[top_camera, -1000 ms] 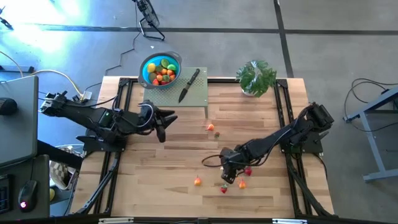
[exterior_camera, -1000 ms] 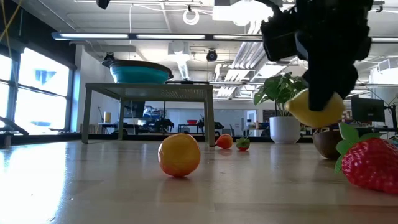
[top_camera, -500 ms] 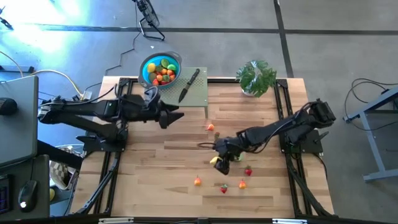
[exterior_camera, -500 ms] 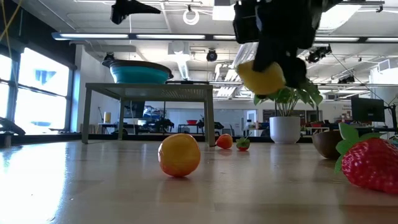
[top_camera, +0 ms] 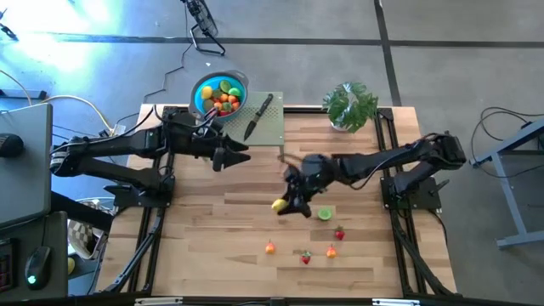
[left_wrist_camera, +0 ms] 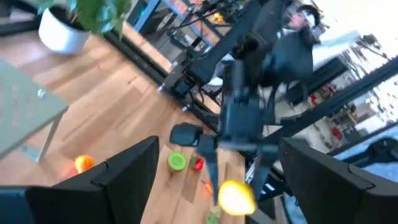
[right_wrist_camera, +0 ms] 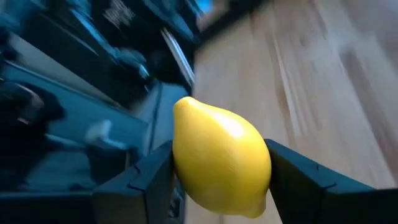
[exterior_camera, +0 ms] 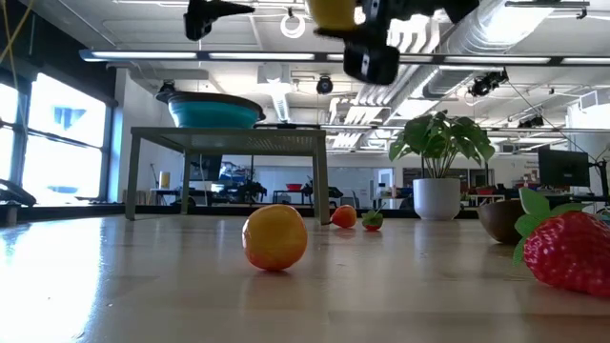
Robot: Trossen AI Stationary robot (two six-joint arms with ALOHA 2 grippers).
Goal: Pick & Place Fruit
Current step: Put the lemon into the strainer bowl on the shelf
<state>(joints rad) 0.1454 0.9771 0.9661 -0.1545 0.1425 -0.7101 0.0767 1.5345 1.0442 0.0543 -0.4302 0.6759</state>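
Yellow lemon (right_wrist_camera: 221,163) sits tight between the two fingers of my right claw (top_camera: 287,202). I hold it up in the air, over the middle of the wooden counter (top_camera: 212,238), not touching the wood.

My left claw (top_camera: 231,156) has its fingers spread apart and holds nothing. It hangs just beside the little grey stand (top_camera: 270,127), near the stand's front edge.

Below my right claw, a green fruit half (top_camera: 325,214) lies on the counter. A bit farther toward the front edge lie a red strawberry (top_camera: 339,234), an orange fruit (top_camera: 270,248), another red piece (top_camera: 305,257) and a small orange piece (top_camera: 331,252), each apart from the others. Two more small pieces (top_camera: 291,176) lie close to the stand's leg.

On the stand's far corner sits the blue bowl (top_camera: 219,93), with many fruit pieces inside: red, orange, yellow and green. A black-handled knife (top_camera: 258,116) lies on the stand next to the bowl. A leafy plant in a white pot (top_camera: 349,106) stands at the far right corner of the counter.
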